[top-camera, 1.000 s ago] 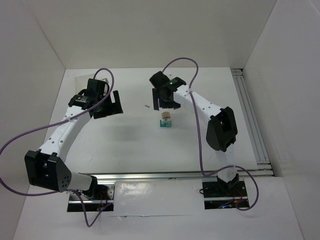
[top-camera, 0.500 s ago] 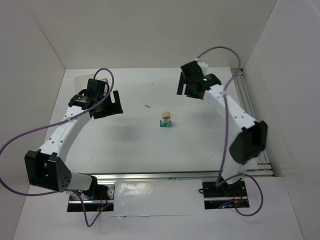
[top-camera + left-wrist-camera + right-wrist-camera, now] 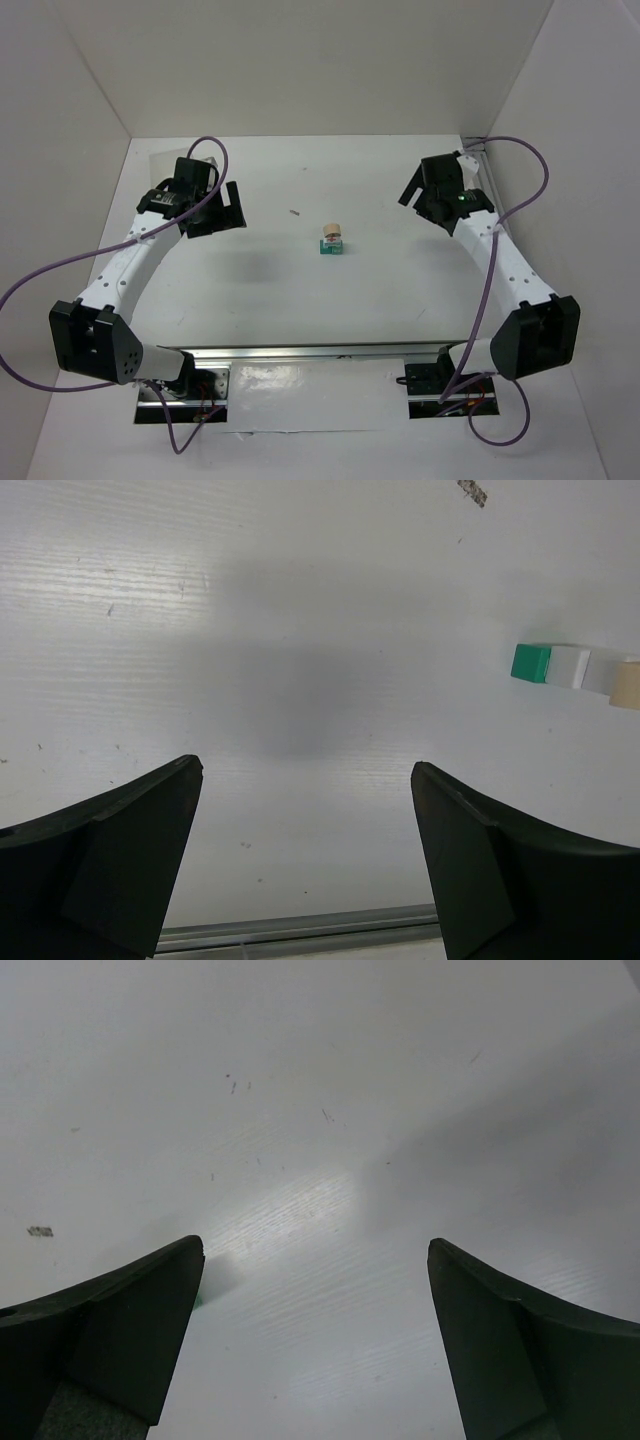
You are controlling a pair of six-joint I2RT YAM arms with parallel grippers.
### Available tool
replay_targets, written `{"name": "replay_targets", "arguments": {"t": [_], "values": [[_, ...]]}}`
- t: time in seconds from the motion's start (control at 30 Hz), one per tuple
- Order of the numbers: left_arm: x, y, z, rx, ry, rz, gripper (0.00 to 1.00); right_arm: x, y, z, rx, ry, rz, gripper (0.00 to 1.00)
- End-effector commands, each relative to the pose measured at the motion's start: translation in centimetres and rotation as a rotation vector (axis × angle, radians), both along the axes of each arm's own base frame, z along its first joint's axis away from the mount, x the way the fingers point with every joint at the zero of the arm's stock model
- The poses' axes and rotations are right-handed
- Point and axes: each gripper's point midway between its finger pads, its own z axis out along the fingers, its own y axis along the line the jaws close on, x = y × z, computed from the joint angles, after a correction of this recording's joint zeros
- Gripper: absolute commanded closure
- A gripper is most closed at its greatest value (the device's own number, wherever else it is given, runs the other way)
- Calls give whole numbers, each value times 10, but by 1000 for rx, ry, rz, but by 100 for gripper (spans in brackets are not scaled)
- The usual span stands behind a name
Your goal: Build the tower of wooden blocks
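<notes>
1. teal-green cube (image 3: 531, 663): solid teal-green, a small pale mark showing.
2. white cube (image 3: 568, 666): plain white on the faces my left wrist camera sees.
3. tan cylinder (image 3: 627, 683): pale tan wood, no pattern.
4. my left gripper (image 3: 305, 770) and my right gripper (image 3: 315, 1245): fingers matte black.
5. my arms (image 3: 120, 265): white links, black joints. Purple cables (image 3: 207, 140). Small green light (image 3: 462, 197) on my right arm.
6. table (image 3: 260, 290): white, fine ribbed lines, a few dark specks.
7. rail (image 3: 330, 350): silver metal.
</notes>
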Motion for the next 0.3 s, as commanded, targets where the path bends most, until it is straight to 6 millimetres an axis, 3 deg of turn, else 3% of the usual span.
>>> {"name": "replay_targets", "arguments": {"t": [0.0, 0.17, 0.27], "values": [[4, 1, 21, 9, -68, -14, 1, 4, -5, 32, 27, -122, -37, 0], [1, 5, 27, 21, -81, -2, 1, -5, -21, 26, 5, -102, -82, 0], [-1, 5, 30, 19, -91, -2, 1, -8, -18, 26, 13, -124, -54, 2]]}}
